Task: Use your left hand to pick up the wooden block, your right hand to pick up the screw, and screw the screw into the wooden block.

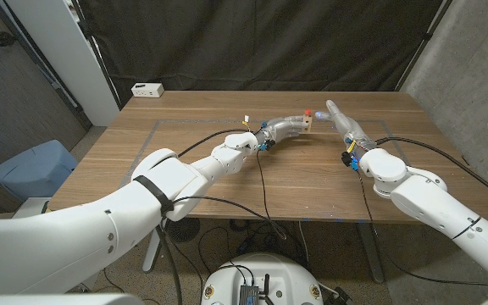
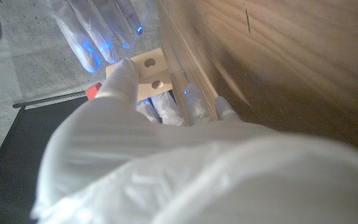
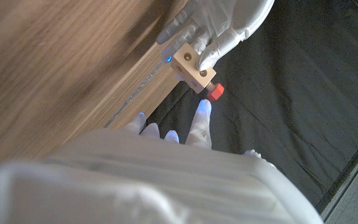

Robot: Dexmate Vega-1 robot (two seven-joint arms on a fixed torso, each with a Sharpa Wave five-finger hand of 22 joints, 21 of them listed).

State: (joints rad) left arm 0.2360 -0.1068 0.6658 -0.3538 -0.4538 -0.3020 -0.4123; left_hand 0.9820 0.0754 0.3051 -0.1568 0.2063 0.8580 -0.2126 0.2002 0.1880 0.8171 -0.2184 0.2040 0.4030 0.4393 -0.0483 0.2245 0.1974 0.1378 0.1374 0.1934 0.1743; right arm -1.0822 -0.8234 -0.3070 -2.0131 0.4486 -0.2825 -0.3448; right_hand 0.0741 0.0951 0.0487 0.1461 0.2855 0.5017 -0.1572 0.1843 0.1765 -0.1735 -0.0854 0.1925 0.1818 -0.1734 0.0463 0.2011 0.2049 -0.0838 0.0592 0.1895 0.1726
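Screw (image 3: 215,92) sits in our wooden block (image 3: 193,67), gripped by our left hand (image 1: 285,129); the right wrist view shows its red head; our right hand (image 1: 343,122) is spread, holding nothing.

No text, label, brand, number or sign can be read in any of these pictures. The small white box (image 1: 147,89) at the far corner of the wooden table (image 1: 214,199) carries dark marks on its front, but they are too small to make out as letters or digits.
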